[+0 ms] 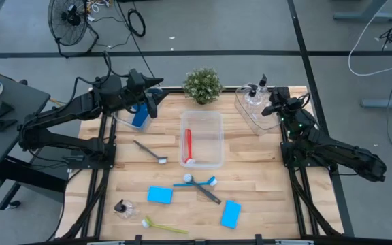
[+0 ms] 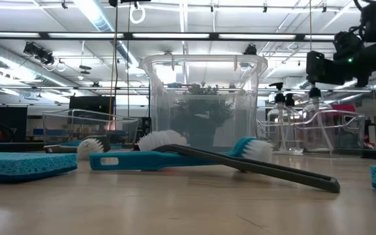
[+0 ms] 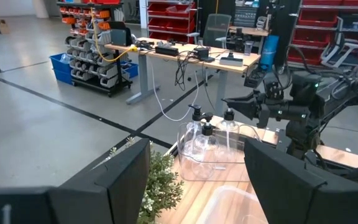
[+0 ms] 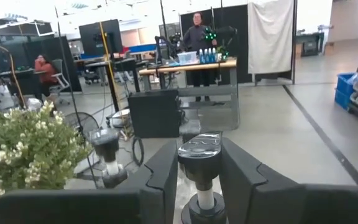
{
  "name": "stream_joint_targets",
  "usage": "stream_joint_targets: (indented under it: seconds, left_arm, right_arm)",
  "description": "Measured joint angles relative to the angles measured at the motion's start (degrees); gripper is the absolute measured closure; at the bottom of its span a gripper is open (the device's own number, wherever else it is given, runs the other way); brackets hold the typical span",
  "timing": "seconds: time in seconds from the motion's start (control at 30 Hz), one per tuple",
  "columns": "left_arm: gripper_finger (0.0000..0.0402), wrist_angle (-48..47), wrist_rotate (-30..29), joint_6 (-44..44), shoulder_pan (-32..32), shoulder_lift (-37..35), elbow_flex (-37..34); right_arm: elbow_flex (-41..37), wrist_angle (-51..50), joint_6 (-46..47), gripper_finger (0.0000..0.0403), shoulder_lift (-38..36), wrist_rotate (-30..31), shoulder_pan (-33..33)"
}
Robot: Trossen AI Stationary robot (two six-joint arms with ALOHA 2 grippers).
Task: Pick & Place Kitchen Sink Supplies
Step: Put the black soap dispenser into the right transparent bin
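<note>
My right gripper (image 4: 199, 144) is at the far right, over a clear bin (image 1: 250, 114), shut on a clear bottle with a black pump top (image 3: 229, 124). Two more bottles (image 3: 199, 127) stand in that bin. My left gripper (image 1: 154, 102) hangs open and holds nothing at the far left, above a bin with a blue sponge (image 1: 139, 116). A red brush (image 1: 188, 146) lies in the middle bin (image 1: 213, 122). On the table lie a grey brush (image 1: 152, 151), a blue brush (image 1: 196, 182), a dark brush (image 1: 208, 192), a yellow-green brush (image 1: 163, 226), two sponges (image 1: 160, 195) and a bottle (image 1: 123, 207). My right gripper pinches the bottle's black pump top (image 4: 199, 155) between its two fingers (image 4: 163, 171). The fingers come at it about level from the table's right side. The bottle stays upright below them inside the bin; whether its bottom rests on the bin's floor I cannot tell.
A small green potted plant (image 1: 202, 85) stands at the far edge between the bins. A second loose sponge (image 1: 231, 214) lies near the front edge. Bare wood shows right of the middle bin and along the front right.
</note>
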Motion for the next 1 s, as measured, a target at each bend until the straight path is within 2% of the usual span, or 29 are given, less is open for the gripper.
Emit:
stream_joint_targets:
  seconds: [0.23, 0.33, 0.63, 1.0]
  left_arm:
    - [0.0136, 0.1, 0.0, 0.0, 0.0, 0.0, 0.0]
    - [0.0136, 0.1, 0.0, 0.0, 0.0, 0.0, 0.0]
    - [0.0136, 0.1, 0.0, 0.0, 0.0, 0.0, 0.0]
    - [0.0136, 0.3, 0.0, 0.0, 0.0, 0.0, 0.0]
  right_arm:
    - [-4.9, 8.1, 0.9, 0.0311, 0.0, 2.1, 0.0]
    - [-4.8, 8.2, 0.5, 0.0311, 0.0, 4.1, 0.0]
    - [-4.8, 8.0, -0.4, 0.0302, 0.0, 4.3, 0.0]
    - [-4.7, 7.5, -0.5, 0.0261, 0.0, 4.3, 0.0]
